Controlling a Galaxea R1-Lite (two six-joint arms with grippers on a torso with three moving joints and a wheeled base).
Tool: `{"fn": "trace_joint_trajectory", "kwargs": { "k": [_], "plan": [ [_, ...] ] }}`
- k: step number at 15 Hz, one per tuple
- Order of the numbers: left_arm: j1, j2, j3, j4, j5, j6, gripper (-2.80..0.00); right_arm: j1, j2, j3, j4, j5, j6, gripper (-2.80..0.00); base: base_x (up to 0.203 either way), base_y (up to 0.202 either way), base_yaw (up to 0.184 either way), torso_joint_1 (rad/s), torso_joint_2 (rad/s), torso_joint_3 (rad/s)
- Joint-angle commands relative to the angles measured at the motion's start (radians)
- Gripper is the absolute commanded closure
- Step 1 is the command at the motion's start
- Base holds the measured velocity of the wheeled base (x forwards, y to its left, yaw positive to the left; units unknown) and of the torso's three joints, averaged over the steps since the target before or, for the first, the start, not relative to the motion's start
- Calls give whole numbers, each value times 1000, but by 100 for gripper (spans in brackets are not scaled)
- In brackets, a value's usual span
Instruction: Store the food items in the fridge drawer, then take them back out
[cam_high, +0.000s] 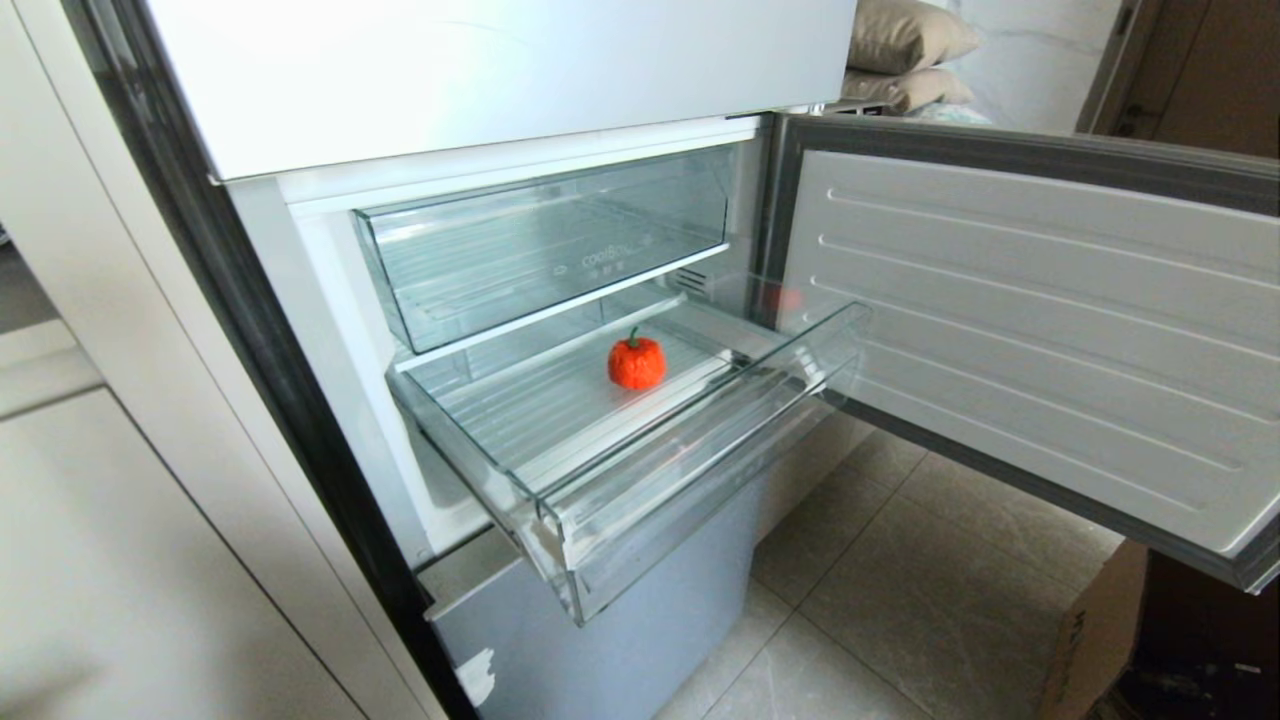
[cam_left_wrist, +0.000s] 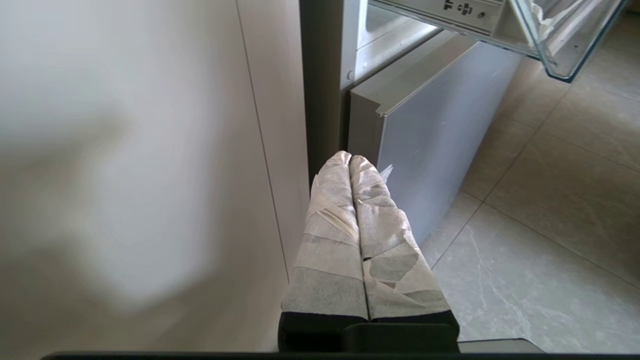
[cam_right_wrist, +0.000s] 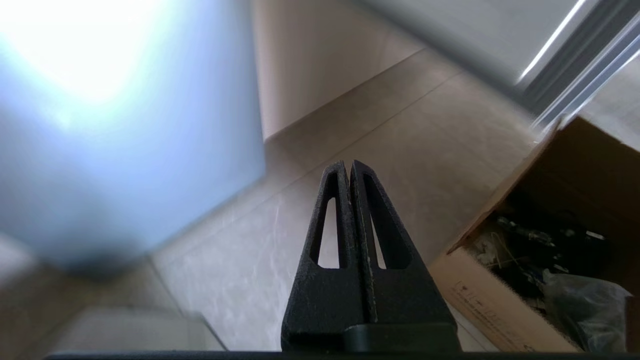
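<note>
In the pulled-out fridge drawer (cam_high: 640, 440), on its ribbed floor toward the back, sits one red food item (cam_high: 636, 362), upright with its green stem up; a faint red smear behind the far clear wall may be a second, though it could be only a reflection. Both end effectors are closed and empty: the left end effector (cam_left_wrist: 350, 159) low beside the fridge base, the right end effector (cam_right_wrist: 348, 165) over the floor near a cardboard box (cam_right_wrist: 505, 300). To lift the item out well, I would open wide, descend over the front lip, and close around its middle without pressing the stem.
</note>
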Motion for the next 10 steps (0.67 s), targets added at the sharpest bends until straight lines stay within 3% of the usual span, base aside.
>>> {"fn": "trace_joint_trajectory", "kwargs": {
  "k": [1, 5, 10],
  "plan": [
    [0, 0, 0, 1, 0, 0, 0, 5, -176, 84, 18, 33, -9, 0, 0, 0, 0, 0, 0, 0],
    [0, 0, 0, -1, 0, 1, 0, -29, -379, 102, 57, 76, -11, 0, 0, 0, 0, 0, 0, 0],
    [0, 0, 0, -1, 0, -3, 0, -34, -382, 104, 61, 65, 2, 0, 0, 0, 0, 0, 0, 0]
  ]
}}
